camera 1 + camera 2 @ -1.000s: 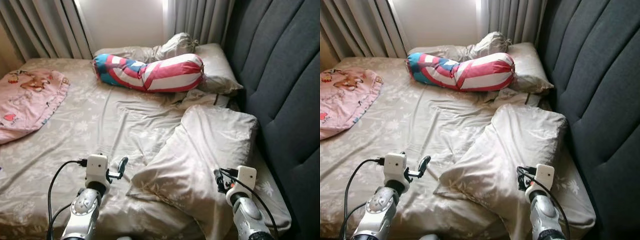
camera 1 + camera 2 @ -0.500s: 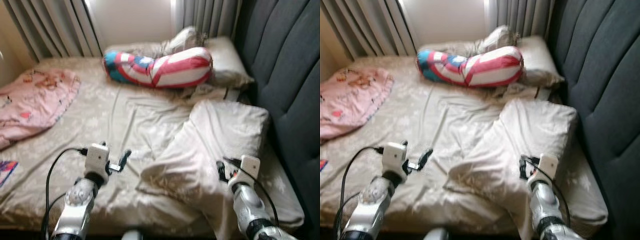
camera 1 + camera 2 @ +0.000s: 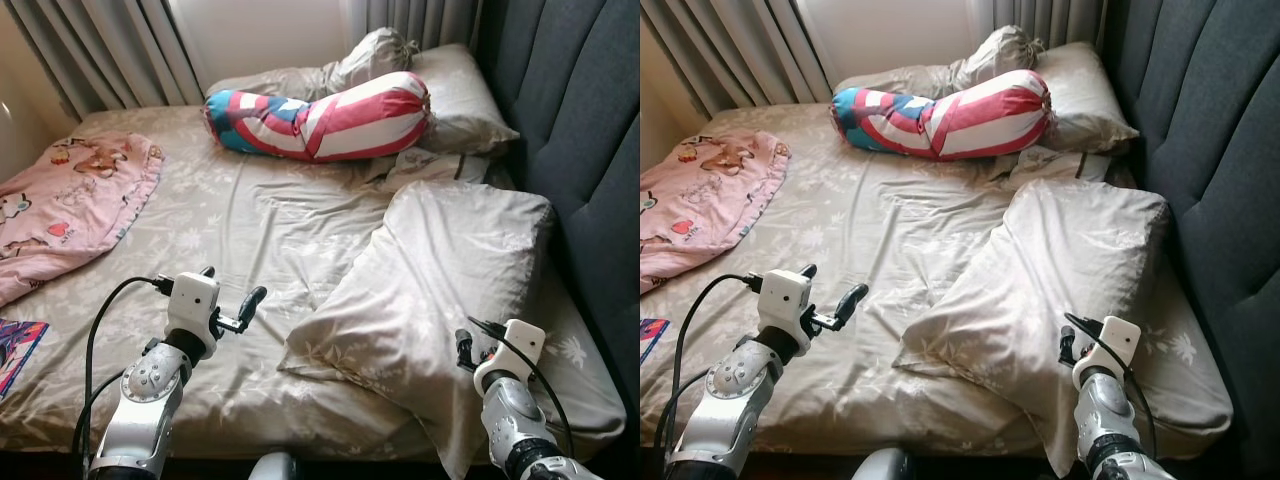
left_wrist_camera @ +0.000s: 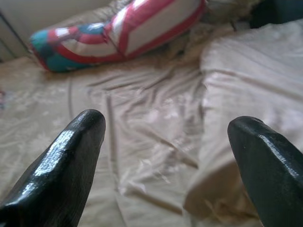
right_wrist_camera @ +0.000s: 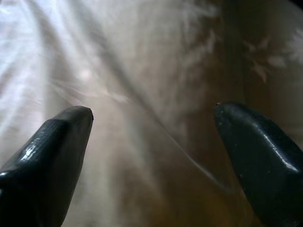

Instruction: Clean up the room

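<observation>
A rumpled bed with a beige sheet (image 3: 250,220) lies before me. A large beige pillow (image 3: 440,280) lies askew on its right side near the front. A red, white and blue bolster (image 3: 320,112) lies along the far side, with a second beige pillow (image 3: 460,95) behind it. A pink blanket (image 3: 70,195) is bunched at the left. My left gripper (image 3: 232,292) hovers open over the sheet, just left of the big pillow's corner. My right gripper (image 3: 466,346) is open over that pillow's lower end (image 5: 142,71).
A dark grey padded headboard (image 3: 585,150) runs along the right side. Grey curtains (image 3: 110,55) hang behind the bed. A crumpled beige bundle (image 3: 375,52) sits at the back. A colourful magazine (image 3: 15,350) lies at the bed's front left edge.
The whole picture has shifted, so the camera moved; the bed's front edge and the magazine have come into view. Both grippers stay open but the left has risen and the right has dropped, and both have turned a little.
</observation>
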Available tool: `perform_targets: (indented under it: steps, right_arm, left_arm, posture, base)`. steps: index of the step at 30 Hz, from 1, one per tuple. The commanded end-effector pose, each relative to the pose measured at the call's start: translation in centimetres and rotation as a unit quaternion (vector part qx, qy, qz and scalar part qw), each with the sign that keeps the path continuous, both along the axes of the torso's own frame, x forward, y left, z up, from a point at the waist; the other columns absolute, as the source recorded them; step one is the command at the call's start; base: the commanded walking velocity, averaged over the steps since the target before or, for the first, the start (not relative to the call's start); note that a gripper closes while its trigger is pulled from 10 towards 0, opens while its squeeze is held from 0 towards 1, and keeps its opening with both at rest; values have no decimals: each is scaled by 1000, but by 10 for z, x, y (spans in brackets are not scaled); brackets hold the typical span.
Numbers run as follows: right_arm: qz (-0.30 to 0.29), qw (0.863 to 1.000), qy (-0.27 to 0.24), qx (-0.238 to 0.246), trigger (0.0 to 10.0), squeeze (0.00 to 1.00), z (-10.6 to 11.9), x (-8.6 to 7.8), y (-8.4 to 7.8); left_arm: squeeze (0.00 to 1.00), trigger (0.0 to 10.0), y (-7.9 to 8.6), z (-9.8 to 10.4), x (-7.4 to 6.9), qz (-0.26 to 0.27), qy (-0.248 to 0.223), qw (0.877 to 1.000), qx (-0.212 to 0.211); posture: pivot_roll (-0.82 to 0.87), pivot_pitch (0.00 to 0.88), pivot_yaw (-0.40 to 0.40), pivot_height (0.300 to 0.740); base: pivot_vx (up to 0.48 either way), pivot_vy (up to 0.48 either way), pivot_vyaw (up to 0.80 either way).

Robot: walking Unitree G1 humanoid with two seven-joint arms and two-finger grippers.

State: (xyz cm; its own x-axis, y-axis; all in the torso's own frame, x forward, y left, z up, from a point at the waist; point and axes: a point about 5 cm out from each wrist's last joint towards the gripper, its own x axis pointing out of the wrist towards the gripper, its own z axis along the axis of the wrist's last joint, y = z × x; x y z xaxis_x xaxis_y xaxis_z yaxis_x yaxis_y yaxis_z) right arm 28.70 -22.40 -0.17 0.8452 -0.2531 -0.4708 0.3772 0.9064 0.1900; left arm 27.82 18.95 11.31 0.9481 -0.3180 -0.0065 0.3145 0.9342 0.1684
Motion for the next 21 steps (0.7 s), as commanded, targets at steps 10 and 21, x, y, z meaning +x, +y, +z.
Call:
perform_targets:
  steps: [10,21]
  right_arm:
    - [-10,999,38,33,10000,0,-18,-14,11]
    - [9,996,57,66,10000,0,-25,-19,24]
  left_arm:
    - [0,10000,16,15,-12,1,10,1000,28]
    - [0,10000,13,23,-24,-8,23,999,37]
  posture:
    - [175,200,155,667]
    - [203,225,173,667]
  base:
    - [0,0,0]
    - [0,0,0]
